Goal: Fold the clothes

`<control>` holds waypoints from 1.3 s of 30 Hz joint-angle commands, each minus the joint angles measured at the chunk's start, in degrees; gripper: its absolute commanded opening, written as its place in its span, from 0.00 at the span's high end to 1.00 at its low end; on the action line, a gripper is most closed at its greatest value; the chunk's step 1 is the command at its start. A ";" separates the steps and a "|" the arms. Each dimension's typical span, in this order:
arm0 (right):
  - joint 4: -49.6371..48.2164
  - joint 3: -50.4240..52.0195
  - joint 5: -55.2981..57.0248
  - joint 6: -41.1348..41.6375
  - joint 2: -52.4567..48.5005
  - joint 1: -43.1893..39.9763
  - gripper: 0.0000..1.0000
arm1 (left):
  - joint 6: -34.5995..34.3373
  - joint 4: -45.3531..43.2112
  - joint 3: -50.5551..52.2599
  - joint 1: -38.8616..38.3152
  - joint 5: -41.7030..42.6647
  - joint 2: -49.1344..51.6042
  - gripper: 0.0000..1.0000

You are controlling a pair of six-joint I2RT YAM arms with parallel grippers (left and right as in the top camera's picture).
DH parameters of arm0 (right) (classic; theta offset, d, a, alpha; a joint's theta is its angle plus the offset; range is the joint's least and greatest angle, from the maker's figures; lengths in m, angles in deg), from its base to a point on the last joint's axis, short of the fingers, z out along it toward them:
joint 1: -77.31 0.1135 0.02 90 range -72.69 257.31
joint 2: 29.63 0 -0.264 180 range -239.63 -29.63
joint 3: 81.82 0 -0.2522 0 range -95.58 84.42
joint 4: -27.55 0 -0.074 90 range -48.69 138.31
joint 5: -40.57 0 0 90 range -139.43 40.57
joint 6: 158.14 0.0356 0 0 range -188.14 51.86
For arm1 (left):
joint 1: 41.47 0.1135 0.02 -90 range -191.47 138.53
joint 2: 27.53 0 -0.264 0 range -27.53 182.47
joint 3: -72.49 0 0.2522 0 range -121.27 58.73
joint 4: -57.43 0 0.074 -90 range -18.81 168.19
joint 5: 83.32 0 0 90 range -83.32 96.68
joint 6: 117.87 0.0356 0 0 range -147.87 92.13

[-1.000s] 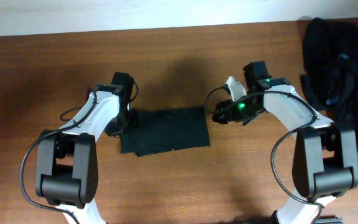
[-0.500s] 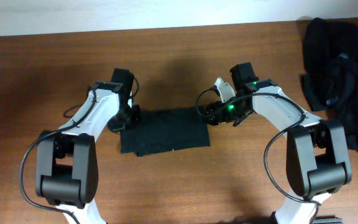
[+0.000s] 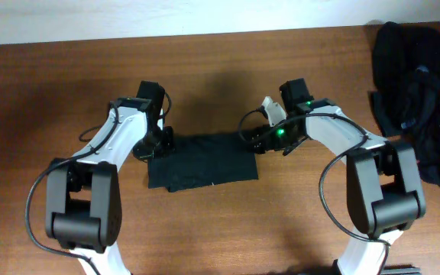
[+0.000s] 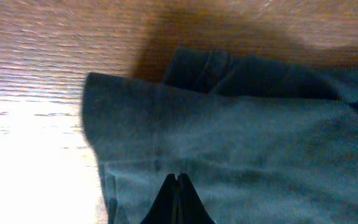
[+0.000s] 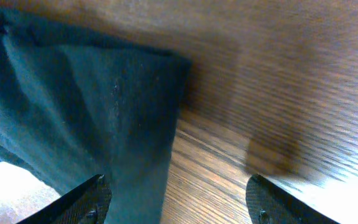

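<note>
Now, on the left side, the left arm is bent at the elbow and leans inward. The left gripper (image 4: 178, 199) has its fingers together, low over the left edge of the folded black garment (image 3: 205, 160), which lies flat in the middle of the desk (image 3: 52, 92). The right arm reaches in to the garment's upper right corner. The right gripper (image 5: 179, 199) has its fingers apart, one over the cloth and one over bare wood. At the far right lies a pile of black clothes (image 3: 411, 84).
</note>
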 commanded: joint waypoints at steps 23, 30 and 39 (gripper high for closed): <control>-3.28 0.63 0.57 7.52 -3.65 8.33 0.09 | 0.92 -2.51 0.09 -3.58 0.63 4.04 0.99; -3.93 0.63 -0.50 7.69 -4.31 8.31 0.05 | 0.92 -2.84 0.07 -3.52 -1.03 4.04 1.00; -3.96 0.63 -0.92 7.69 -4.31 8.31 0.02 | 0.92 1.79 -8.09 -2.25 -3.08 3.54 1.00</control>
